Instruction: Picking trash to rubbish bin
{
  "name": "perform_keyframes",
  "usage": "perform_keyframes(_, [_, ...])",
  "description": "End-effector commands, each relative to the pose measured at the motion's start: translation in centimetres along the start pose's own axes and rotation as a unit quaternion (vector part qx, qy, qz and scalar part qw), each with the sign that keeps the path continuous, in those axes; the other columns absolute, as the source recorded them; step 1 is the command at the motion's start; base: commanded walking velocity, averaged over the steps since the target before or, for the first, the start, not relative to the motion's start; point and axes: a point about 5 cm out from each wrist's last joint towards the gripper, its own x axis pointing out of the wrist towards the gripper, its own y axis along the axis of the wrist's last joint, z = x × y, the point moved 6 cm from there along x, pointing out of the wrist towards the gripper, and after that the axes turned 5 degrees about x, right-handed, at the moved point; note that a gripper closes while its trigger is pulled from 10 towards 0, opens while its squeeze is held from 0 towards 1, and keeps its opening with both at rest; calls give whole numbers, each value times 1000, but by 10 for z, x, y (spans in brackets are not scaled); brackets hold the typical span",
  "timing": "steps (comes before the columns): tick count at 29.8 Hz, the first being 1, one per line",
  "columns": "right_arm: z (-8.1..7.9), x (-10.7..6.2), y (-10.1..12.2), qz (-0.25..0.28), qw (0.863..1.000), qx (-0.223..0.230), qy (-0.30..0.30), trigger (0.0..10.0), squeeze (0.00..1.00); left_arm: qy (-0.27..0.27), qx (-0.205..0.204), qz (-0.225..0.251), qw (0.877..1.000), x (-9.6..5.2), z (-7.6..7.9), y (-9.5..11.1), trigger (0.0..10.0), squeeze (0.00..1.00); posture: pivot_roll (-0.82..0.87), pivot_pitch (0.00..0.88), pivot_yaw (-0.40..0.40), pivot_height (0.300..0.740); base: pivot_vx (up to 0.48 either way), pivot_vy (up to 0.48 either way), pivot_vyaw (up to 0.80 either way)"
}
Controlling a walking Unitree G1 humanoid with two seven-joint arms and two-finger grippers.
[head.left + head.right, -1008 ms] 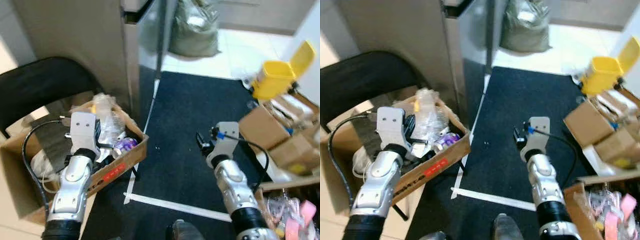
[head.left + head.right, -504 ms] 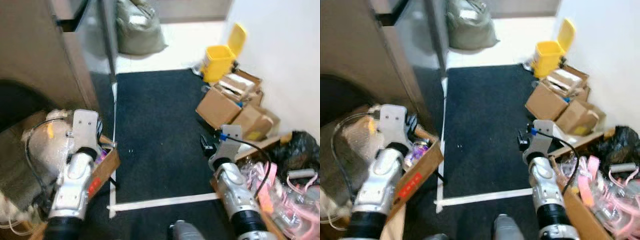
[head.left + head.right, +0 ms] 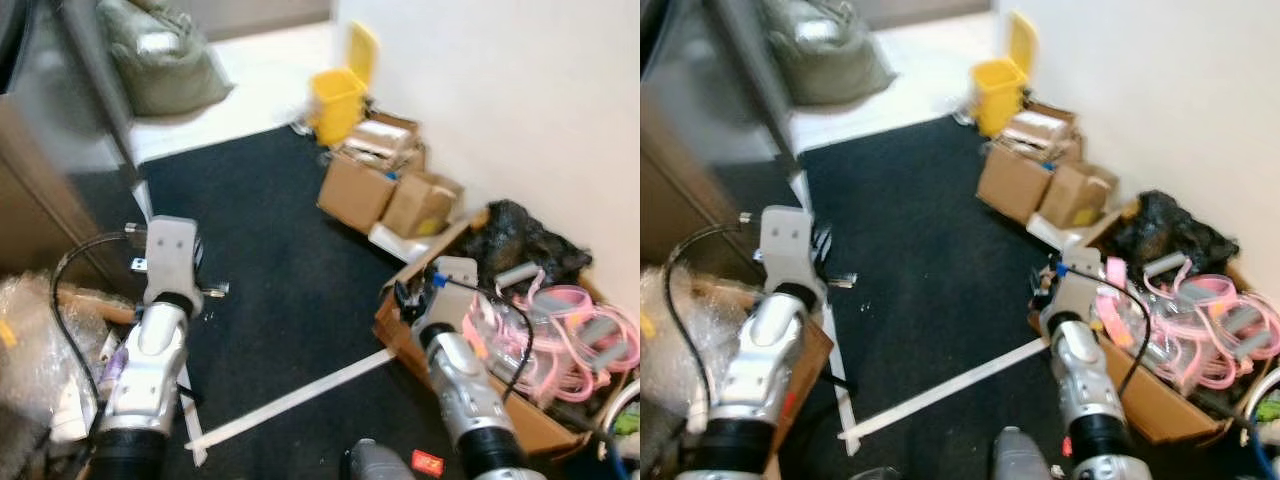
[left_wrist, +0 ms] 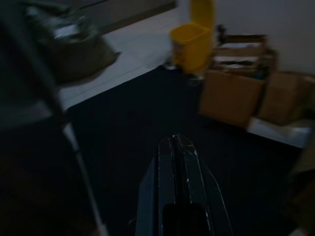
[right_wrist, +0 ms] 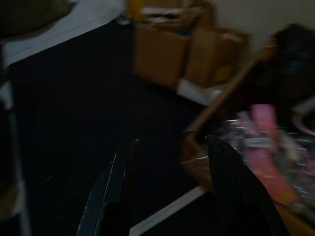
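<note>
Yellow bin [image 3: 338,98], lid flipped up, is seen at the far edge of the black mat [image 3: 270,270], against the white wall [image 3: 500,90], well apart from both claws. Just beside the bin, brown boxes [image 3: 385,190] are stacked along the wall. Nearer, an open box [image 3: 1160,390] full of pink loops [image 3: 1200,330] and a black bag [image 3: 520,240] is seen on the right. A grey-green sack [image 3: 160,60] is seen on the pale floor [image 3: 260,50] beyond the mat, far left. A white tape strip [image 3: 290,400] is laid across the mat's near part.

Left claw [image 4: 177,142] is held over the mat, fingers pressed together with nothing between them, aimed toward the bin and boxes. In the head views the left arm is raised at the left, beside clear plastic wrap [image 3: 30,340] and a box edge [image 3: 805,365]; a black cable [image 3: 70,270] is looped off its wrist.

Right claw [image 5: 170,145] is spread wide, nothing gripped, held over the mat near the corner of the open box; the view is blurred. In the right eye view the right arm is seen just beside that box's near wall.

A small red item [image 3: 427,462] is seen on the mat at the bottom, next to the robot's foot [image 3: 370,462]; what it is cannot be told. No trash is held in either claw.
</note>
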Motion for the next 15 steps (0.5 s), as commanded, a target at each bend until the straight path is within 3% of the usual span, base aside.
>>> perform_keyframes(1, [2,-2,-4,-9,1000,3,-6,10000,0,-2,1,-11,1000,-2,1,-6,10000,0,20,69,23,740,0,0,-800])
perform_keyframes(15, [2,-9,-11,-15,1000,4,-14,10000,0,-6,5,-11,1000,-3,2,-7,10000,0,18,67,30,740,0,0,-800])
